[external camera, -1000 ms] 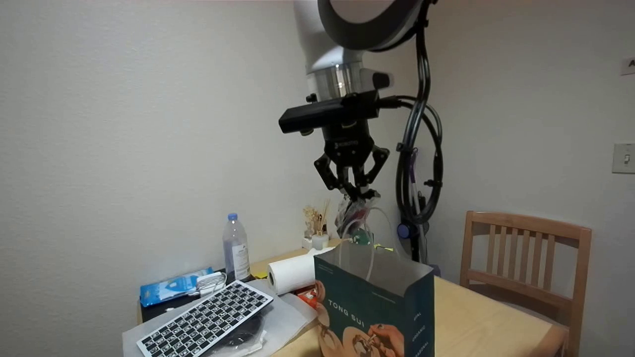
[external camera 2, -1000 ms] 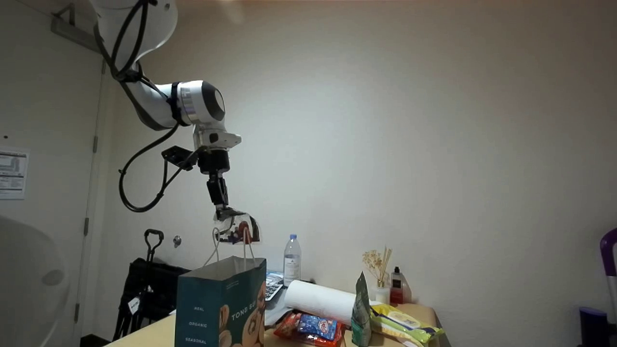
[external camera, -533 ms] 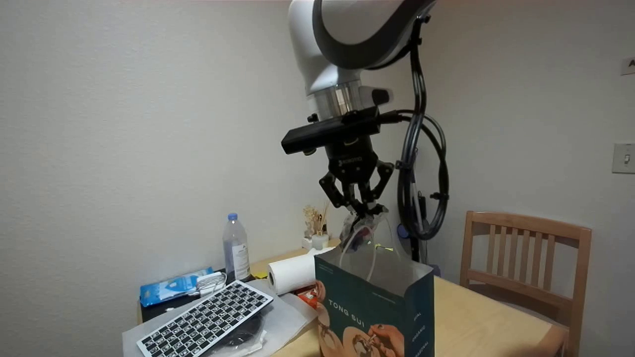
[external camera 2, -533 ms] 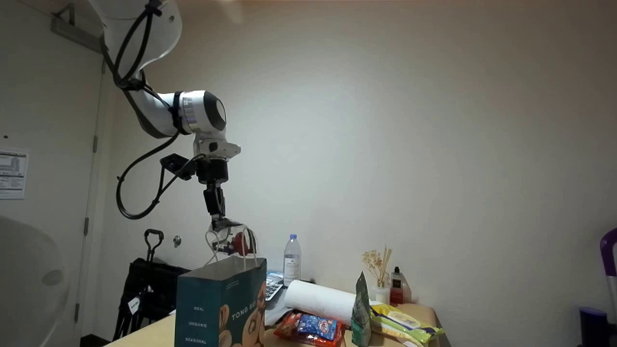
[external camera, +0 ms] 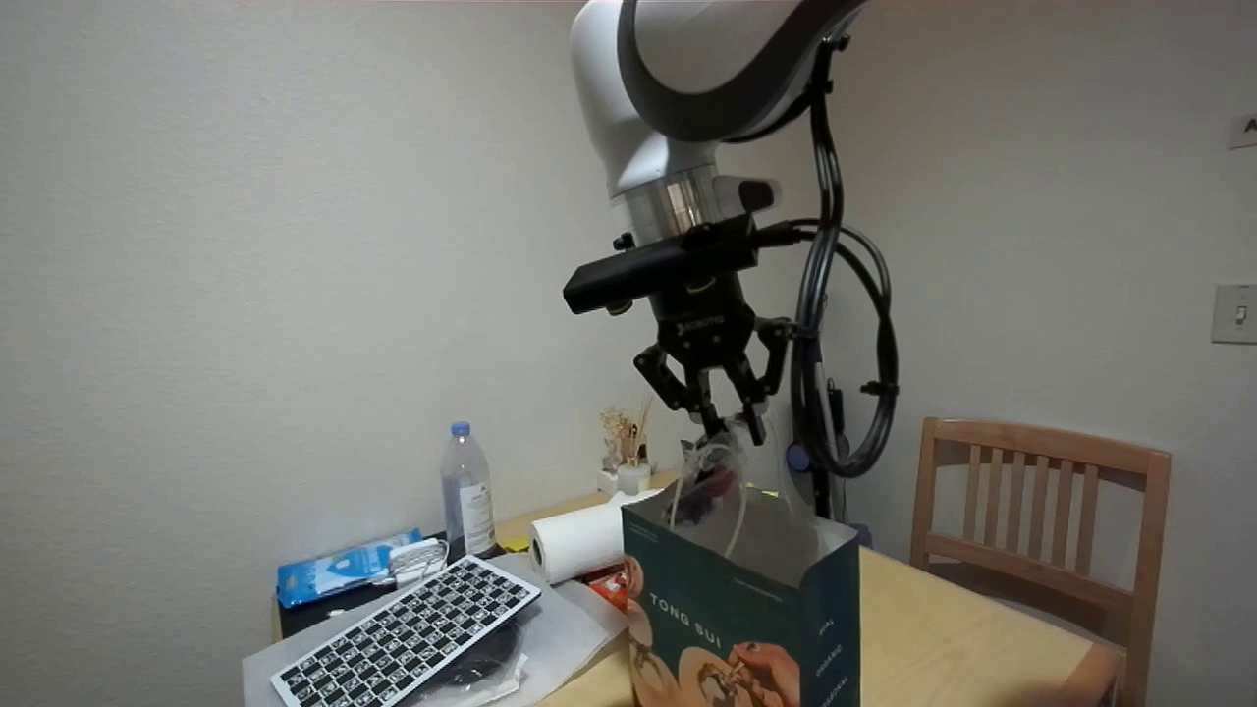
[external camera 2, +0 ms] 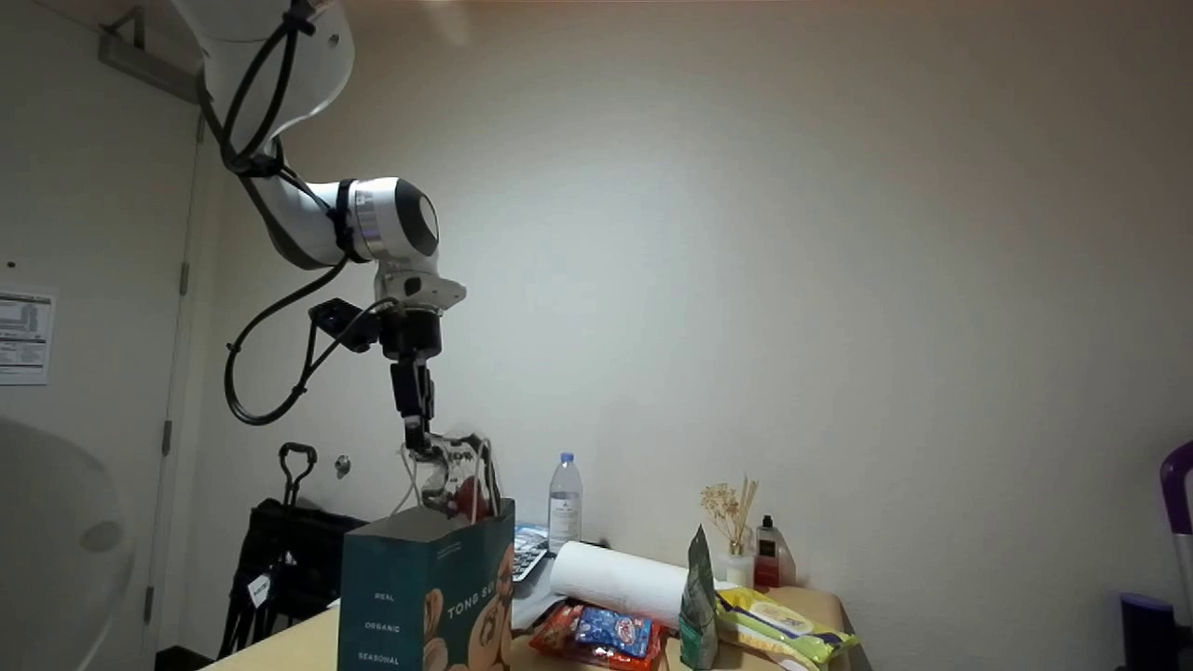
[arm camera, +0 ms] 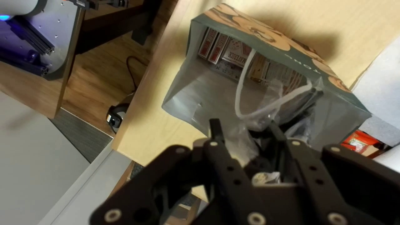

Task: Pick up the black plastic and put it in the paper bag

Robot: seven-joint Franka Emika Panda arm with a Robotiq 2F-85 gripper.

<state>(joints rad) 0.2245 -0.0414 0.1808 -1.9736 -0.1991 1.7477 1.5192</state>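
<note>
The dark green paper bag (external camera: 732,609) stands upright and open on the table; it also shows in an exterior view (external camera 2: 429,596) and in the wrist view (arm camera: 342,115). My gripper (external camera: 737,428) is just above the bag's mouth, its fingers apart (external camera 2: 419,443) (arm camera: 245,127). The black plastic (external camera: 705,486), crumpled, with clear film and a reddish patch, is at the mouth beside the white handles. Its lower part is behind the bag's rim (external camera 2: 461,475). In the wrist view the plastic (arm camera: 297,117) reaches up between the fingers; I cannot tell whether it touches one.
Several card boxes (arm camera: 236,51) lie inside the bag. A paper roll (external camera: 579,540), a keyboard-like slab (external camera: 408,633) and a bottle (external camera: 467,496) are beside it. Red packets (external camera 2: 606,634) and a green pouch (external camera 2: 699,606) stand near. A chair (external camera: 1041,511) is behind the table.
The arm has come down toward the bag. In the last half second the fingers have opened, and the plastic has sunk lower into the bag's mouth.
</note>
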